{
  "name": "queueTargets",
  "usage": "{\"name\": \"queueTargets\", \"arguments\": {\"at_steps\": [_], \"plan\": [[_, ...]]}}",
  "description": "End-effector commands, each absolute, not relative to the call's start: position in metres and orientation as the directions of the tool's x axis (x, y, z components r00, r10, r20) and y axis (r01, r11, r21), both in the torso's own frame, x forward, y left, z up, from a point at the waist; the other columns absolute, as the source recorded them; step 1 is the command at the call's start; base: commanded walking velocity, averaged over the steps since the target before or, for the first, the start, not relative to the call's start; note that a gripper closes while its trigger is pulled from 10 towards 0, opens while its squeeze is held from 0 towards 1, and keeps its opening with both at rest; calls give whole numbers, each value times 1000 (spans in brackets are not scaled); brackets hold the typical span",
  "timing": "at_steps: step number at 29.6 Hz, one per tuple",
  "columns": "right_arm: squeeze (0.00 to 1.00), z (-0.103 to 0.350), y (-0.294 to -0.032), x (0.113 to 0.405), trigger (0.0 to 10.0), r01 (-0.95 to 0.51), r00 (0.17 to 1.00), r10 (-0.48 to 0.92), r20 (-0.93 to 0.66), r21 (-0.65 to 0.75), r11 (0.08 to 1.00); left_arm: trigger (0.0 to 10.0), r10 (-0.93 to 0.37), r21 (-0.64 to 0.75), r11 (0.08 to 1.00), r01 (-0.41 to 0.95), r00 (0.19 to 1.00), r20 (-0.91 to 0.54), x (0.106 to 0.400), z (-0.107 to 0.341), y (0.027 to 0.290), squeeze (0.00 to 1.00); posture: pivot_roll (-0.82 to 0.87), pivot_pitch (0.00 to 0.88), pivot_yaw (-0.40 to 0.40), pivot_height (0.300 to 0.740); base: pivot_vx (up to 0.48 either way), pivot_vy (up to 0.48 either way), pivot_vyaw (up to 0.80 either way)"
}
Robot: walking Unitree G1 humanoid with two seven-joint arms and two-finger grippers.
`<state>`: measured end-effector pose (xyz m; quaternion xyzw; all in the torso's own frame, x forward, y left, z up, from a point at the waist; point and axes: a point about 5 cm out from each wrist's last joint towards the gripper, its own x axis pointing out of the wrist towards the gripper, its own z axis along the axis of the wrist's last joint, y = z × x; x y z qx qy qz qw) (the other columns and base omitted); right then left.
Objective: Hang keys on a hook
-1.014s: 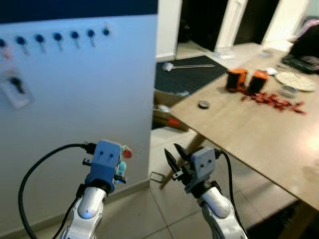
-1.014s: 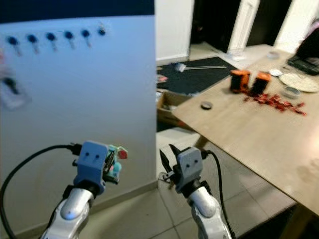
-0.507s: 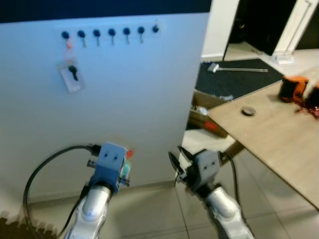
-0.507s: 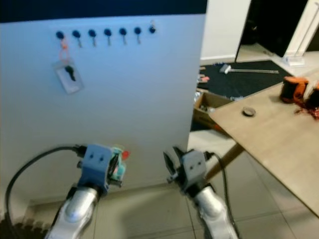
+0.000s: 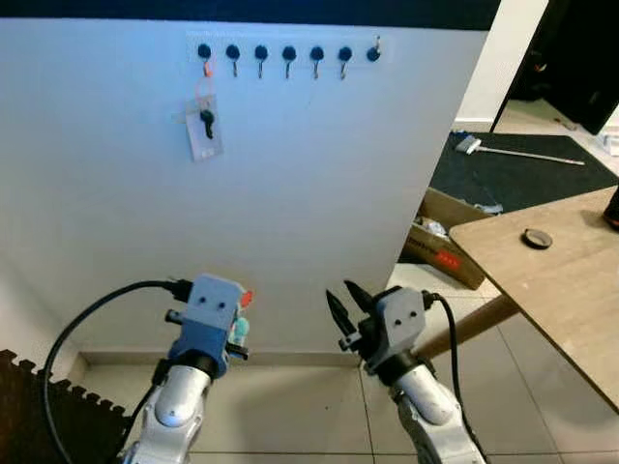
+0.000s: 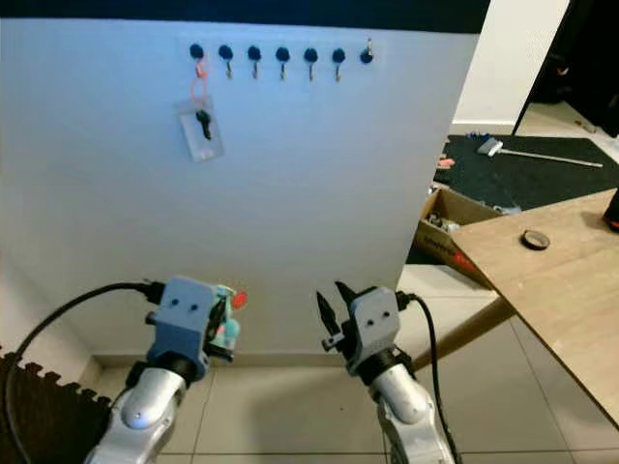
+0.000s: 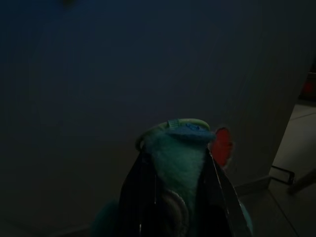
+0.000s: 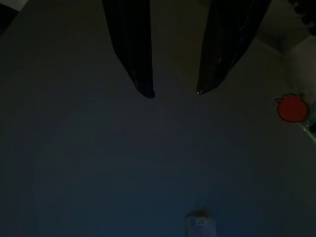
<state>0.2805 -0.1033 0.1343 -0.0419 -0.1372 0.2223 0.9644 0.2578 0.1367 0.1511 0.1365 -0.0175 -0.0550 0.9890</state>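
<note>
A row of several dark hooks (image 5: 287, 53) runs along the top of a white wall panel (image 5: 319, 184). From the leftmost hook hangs a black key with a clear card (image 5: 203, 128) on an orange loop. My left gripper (image 5: 238, 325) is held low in front of the wall, shut on a teal key fob (image 7: 180, 145) with a round red tag (image 7: 222, 146). To its right my right gripper (image 5: 340, 297) is at the same height, open and holding nothing, its fingertips (image 8: 147, 92) pointing at the wall.
A wooden table (image 5: 566, 285) juts in from the right, with a small round black object (image 5: 535, 237) on it. A cardboard box (image 5: 447, 237) sits behind the wall's right edge. A dark foam mat (image 5: 39, 416) lies on the tiled floor at the lower left.
The camera has swung round to face the wall, so the hooks now sit central and the table has slid off right. Both arms keep their pose; the left still holds the keys.
</note>
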Motion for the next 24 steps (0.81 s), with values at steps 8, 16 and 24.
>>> {"name": "queueTargets", "arguments": {"at_steps": [8, 16, 24], "plan": [[0, 121, -125, 288, 10000, -278, 941, 281, 190, -43, 960, 10000, -19, 277, 961, 0, 997, 68, 271, 160, 142, 0, 107, 117, -29, 740, 0, 0, 0], [0, 116, -134, 290, 10000, -216, 960, 220, 173, -40, 976, 10000, 65, 334, 935, -121, 983, 174, 288, 176, 140, 0, 92, 105, -22, 740, 0, 0, 0], [0, 115, -133, 288, 10000, -212, 961, 216, 172, -37, 976, 10000, 60, 330, 938, -108, 986, 153, 290, 172, 138, 0, 82, 100, -14, 740, 0, 0, 0]]}}
